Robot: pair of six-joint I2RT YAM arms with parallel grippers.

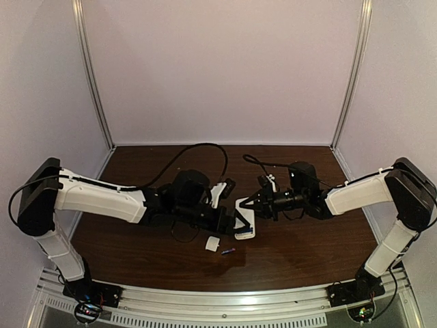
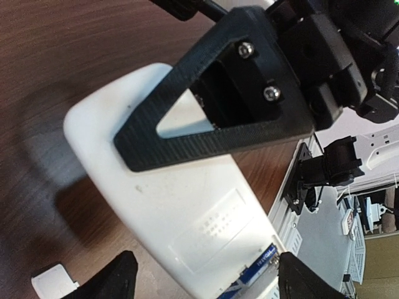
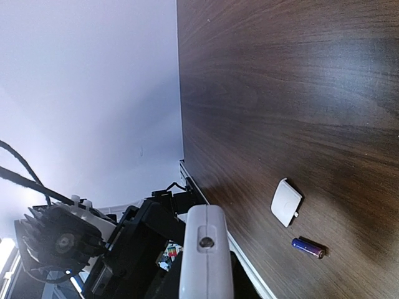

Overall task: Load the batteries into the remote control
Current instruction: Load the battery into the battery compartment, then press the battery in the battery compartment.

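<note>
On the dark table (image 1: 307, 246) we see our left gripper (image 2: 207, 281) open astride the white remote (image 2: 187, 205), holding nothing, a cover (image 1: 213, 242) and loose battery (image 1: 228, 251) just beside, and our right gripper (image 1: 250, 203) pinching the remote's far end.

Dark wood-grain table (image 3: 280, 93) w/ slight sheen, smooth white plastic remote control (image 2: 187, 212), glossy blue battery (image 3: 308, 248)

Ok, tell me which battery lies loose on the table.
The loose battery lies on the bare wood beside the white cover, in front of the arms. The other battery already sits in the remote, in its open compartment.
</note>
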